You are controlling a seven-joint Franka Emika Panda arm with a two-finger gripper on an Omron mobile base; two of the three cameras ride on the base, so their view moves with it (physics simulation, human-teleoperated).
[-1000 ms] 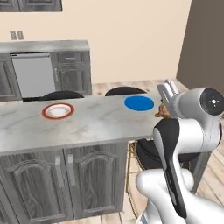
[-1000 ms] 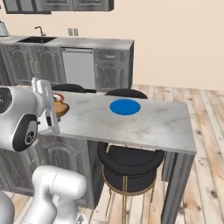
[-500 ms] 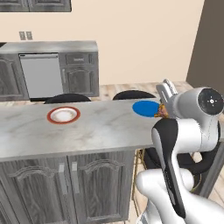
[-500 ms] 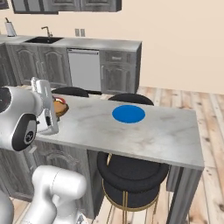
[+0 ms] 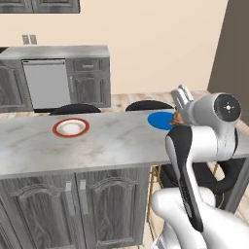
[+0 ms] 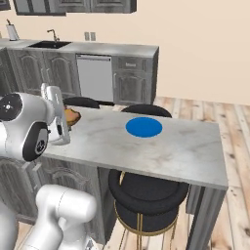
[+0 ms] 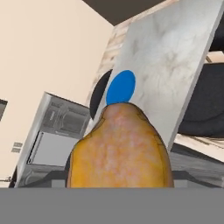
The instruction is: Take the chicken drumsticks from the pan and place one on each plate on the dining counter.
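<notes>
The base has driven forward, closer to the worktop (image 5: 112, 146); the tool (image 6: 66, 117) pinches a drumstick (image 7: 120, 151), blue plate (image 6: 143, 127) at 12 o'clock.

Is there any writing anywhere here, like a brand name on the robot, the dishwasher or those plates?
None: no words, numbers or logos can be read anywhere.
The blue plate is plain blue.
The white plate with the red-orange rim carries no print.
The dishwasher front is blank.
The drumstick in the gripper and the dining counter bear no marks.
</notes>
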